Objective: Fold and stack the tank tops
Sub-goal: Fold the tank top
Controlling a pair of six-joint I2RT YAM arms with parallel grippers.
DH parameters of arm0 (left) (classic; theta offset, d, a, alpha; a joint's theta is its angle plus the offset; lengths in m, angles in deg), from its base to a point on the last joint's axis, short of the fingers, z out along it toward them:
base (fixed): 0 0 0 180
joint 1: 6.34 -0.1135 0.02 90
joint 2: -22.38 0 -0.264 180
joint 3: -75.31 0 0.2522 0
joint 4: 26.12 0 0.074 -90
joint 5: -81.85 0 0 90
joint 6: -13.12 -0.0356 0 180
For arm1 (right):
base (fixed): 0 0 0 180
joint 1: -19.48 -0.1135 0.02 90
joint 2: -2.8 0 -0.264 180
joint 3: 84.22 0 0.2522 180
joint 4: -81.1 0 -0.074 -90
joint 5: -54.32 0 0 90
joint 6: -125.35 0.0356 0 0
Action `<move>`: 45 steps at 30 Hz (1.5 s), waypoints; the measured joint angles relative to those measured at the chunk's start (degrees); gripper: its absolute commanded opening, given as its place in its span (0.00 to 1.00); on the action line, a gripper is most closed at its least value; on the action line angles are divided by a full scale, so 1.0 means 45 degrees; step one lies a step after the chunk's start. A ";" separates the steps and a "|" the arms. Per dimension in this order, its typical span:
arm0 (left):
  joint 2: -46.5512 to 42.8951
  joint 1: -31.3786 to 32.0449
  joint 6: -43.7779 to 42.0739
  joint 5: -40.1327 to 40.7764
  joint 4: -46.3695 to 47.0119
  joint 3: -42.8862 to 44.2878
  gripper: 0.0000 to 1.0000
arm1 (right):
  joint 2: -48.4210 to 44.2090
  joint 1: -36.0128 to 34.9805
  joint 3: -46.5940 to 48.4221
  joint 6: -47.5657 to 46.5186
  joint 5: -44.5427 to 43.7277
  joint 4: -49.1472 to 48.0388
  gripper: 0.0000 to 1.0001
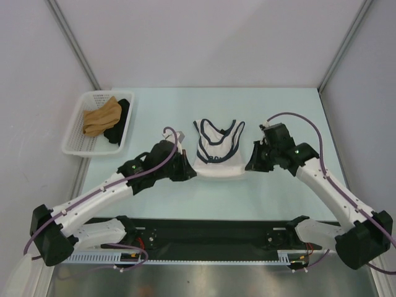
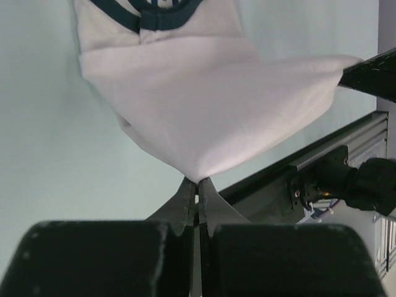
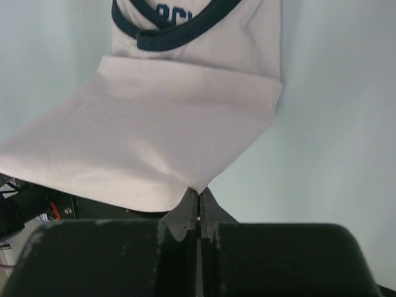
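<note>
One white tank top (image 1: pixel 216 151) with dark navy trim lies in the middle of the table, neck end far from me. Its near hem is lifted off the table and stretched between both grippers. My left gripper (image 1: pixel 190 168) is shut on the hem's left corner; the cloth (image 2: pixel 204 105) hangs from its closed fingertips (image 2: pixel 198 182). My right gripper (image 1: pixel 250 162) is shut on the right corner, where white cloth (image 3: pixel 148 142) pinches into the tips (image 3: pixel 198 190). Navy trim and blue lettering (image 3: pixel 170 12) show at the far end.
A white mesh basket (image 1: pixel 75 146) stands at the far left with tan cloth (image 1: pixel 101 117) and dark cloth (image 1: pixel 119 127) inside. A black rail (image 1: pixel 210 232) runs along the near edge between the arm bases. Grey walls close in the sides and back.
</note>
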 measured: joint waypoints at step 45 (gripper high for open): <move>1.4814 -0.6280 -0.2939 -0.2846 0.1316 1.1978 0.67 | 1.4022 0.4279 1.1098 -0.1020 0.2414 -0.2380 0.57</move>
